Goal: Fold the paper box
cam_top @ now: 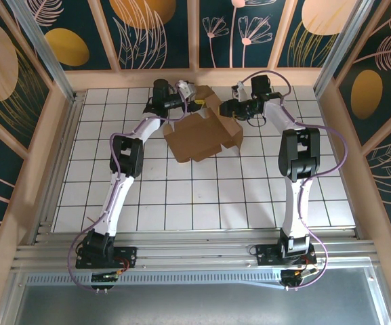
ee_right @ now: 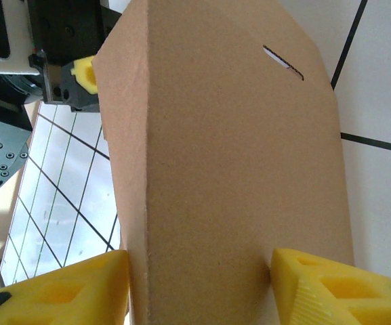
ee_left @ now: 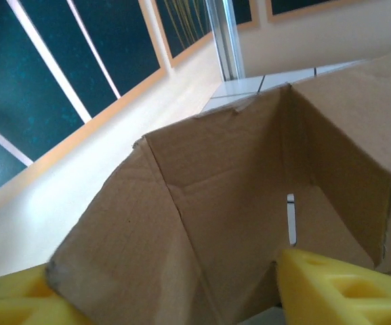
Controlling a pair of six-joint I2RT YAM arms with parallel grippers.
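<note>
the paper box [cam_top: 200,135] sits half-formed on the white tiled table [cam_top: 215,196], toward its far edge, between the two arms. the right gripper [ee_right: 198,288] is part open around an upright folded panel, with both yellow fingers [ee_right: 66,291] still apart. the left gripper [ee_left: 168,298] straddles a raised wall of the box (whether it actually pinches the cardboard, i cannot tell).

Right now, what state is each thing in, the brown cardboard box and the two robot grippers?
Plain brown cardboard paper box, partly folded, flaps raised, on the white tiled table.
Left gripper, astride a box flap, grip unclear.
Right gripper, part open at a box panel.
</note>
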